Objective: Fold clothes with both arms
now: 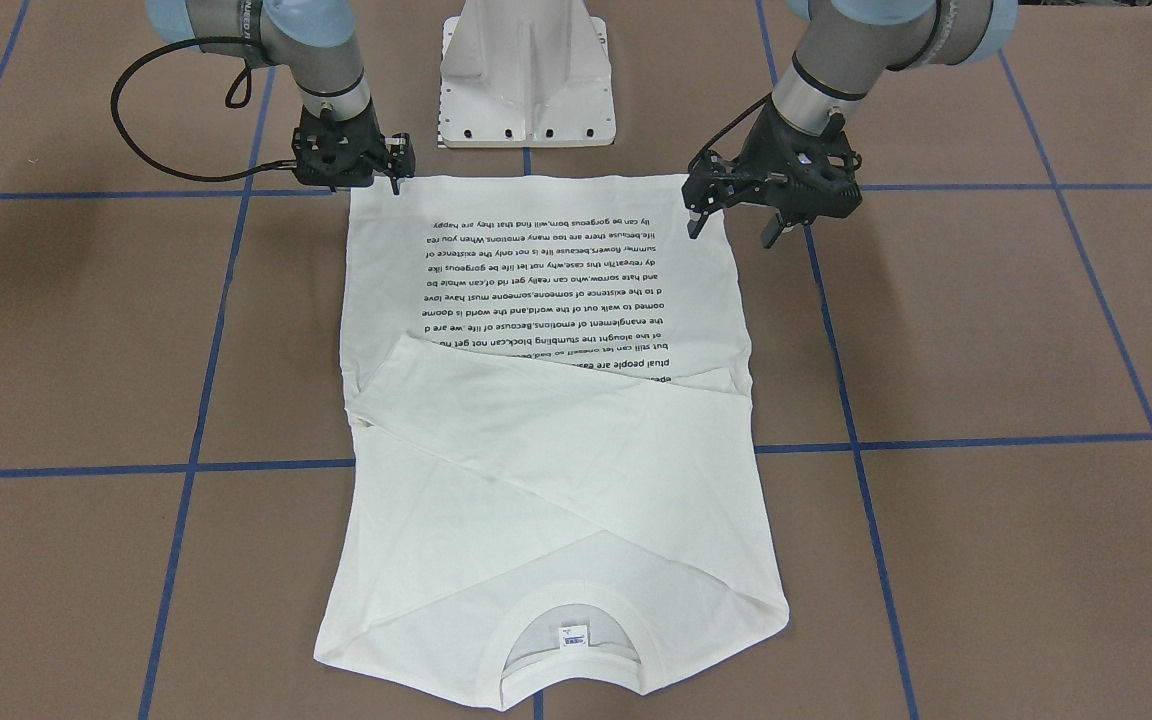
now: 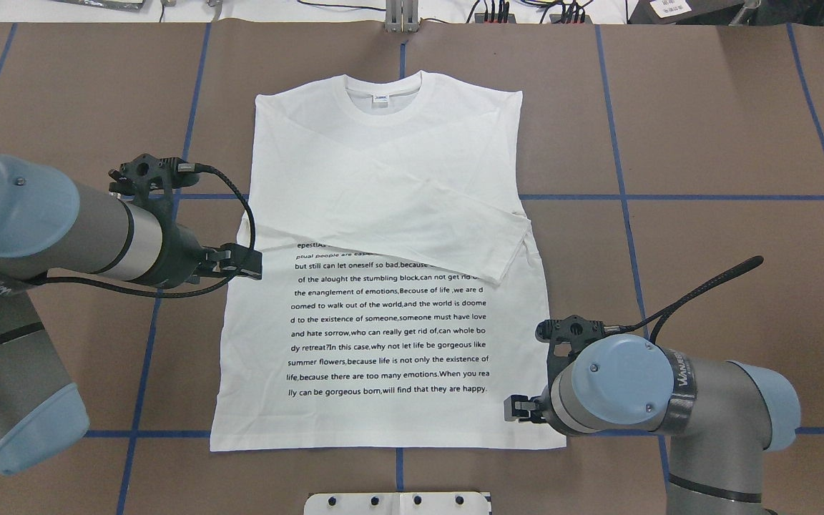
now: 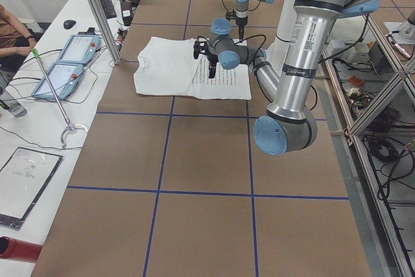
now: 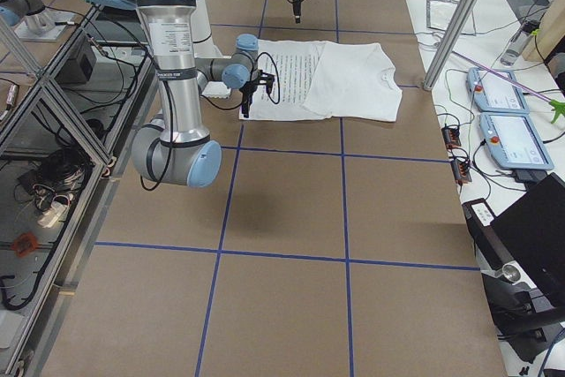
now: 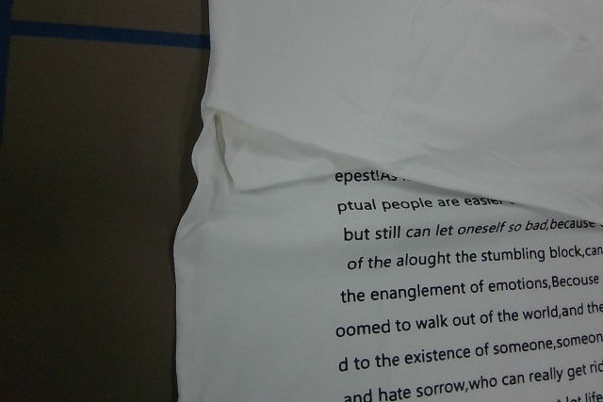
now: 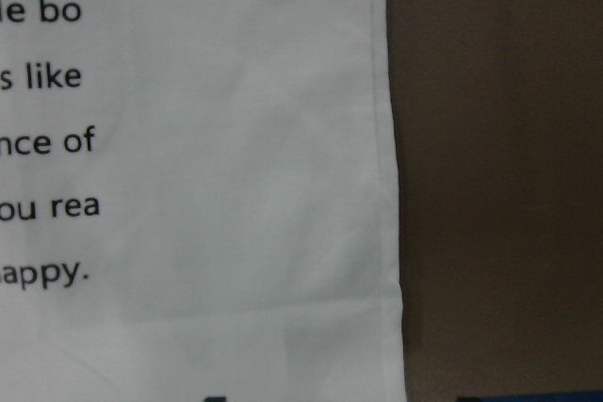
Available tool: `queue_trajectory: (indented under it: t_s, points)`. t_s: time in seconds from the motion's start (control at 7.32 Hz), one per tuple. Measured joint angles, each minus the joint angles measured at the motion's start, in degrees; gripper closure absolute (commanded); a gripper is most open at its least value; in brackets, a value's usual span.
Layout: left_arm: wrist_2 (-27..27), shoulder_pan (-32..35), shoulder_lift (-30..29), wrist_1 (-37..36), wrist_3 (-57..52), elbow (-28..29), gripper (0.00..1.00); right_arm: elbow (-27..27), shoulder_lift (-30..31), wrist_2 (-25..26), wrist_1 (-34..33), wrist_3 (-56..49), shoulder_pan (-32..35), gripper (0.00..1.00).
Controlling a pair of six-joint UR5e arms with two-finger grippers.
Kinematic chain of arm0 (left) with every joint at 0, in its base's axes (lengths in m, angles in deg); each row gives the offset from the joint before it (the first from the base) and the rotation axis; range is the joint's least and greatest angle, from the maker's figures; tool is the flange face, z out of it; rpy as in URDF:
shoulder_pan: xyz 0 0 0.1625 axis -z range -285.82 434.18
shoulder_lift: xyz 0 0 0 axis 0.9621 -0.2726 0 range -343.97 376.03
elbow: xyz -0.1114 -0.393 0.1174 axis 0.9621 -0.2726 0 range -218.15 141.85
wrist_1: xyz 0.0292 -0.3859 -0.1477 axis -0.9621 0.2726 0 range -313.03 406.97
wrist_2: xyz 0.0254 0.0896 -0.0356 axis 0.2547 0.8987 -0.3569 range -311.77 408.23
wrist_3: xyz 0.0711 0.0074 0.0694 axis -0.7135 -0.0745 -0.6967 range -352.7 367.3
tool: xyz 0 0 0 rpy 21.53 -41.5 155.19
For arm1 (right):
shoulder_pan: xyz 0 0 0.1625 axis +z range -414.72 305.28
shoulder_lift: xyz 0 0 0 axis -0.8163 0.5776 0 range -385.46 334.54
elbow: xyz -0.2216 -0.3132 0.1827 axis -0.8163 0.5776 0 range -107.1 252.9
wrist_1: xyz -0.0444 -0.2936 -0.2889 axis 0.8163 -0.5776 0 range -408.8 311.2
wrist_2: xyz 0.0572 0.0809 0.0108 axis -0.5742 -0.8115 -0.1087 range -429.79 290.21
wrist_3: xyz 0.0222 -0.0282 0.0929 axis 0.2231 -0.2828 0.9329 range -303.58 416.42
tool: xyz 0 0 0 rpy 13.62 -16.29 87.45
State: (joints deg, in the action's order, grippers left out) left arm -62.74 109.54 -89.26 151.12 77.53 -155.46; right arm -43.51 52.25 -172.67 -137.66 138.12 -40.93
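The white long-sleeved T-shirt (image 2: pixel 383 214) lies flat on the brown table, text block (image 2: pixel 390 329) up, with both sleeves folded across the chest. Its collar and neck label (image 2: pixel 381 101) are on the far side and its hem is toward the robot's base. My left gripper (image 1: pixel 732 230) is open and empty, and hovers above the shirt's left edge by the sleeve fold (image 5: pixel 221 152). My right gripper (image 2: pixel 516 410) is low over the shirt's right edge (image 6: pixel 386 185) near the hem corner. It holds nothing and looks open, with only its fingertips showing in the right wrist view.
The white pedestal base (image 1: pixel 526 80) stands just behind the hem. Blue tape lines (image 2: pixel 705 197) grid the table. In the exterior left view an aluminium post (image 3: pixel 97 11), tablets (image 3: pixel 71 56) and a seated person (image 3: pixel 10 27) are beyond the table's far edge.
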Motion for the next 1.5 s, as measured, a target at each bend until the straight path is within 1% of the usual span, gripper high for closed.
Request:
queue_trajectory:
  t_s: [0.41, 0.82, 0.96, 1.09, 1.5]
  points:
    - [-0.03, -0.03, -0.07, 0.05, 0.0, 0.06, 0.01, 0.34, 0.57, -0.64, 0.2, -0.09, -0.01, 0.23]
    - [-0.03, -0.06, -0.09, 0.16, 0.06, 0.06, 0.01, 1.1, 2.0, -3.47, 3.37, 0.04, 0.03, 0.23]
    - [-0.03, -0.09, -0.12, 0.17, 0.08, 0.06, 0.01, 1.26, 2.38, -3.7, 4.01, 0.11, 0.02, 0.31]
    - [-0.03, -0.14, -0.13, 0.18, 0.08, 0.06, 0.01, 1.31, 2.53, -3.8, 4.27, 0.19, 0.01, 0.4]
    - [-0.02, -0.2, -0.17, 0.25, 0.09, 0.14, 0.01, 1.29, 2.63, -3.98, 4.39, 0.35, 0.01, 0.75]
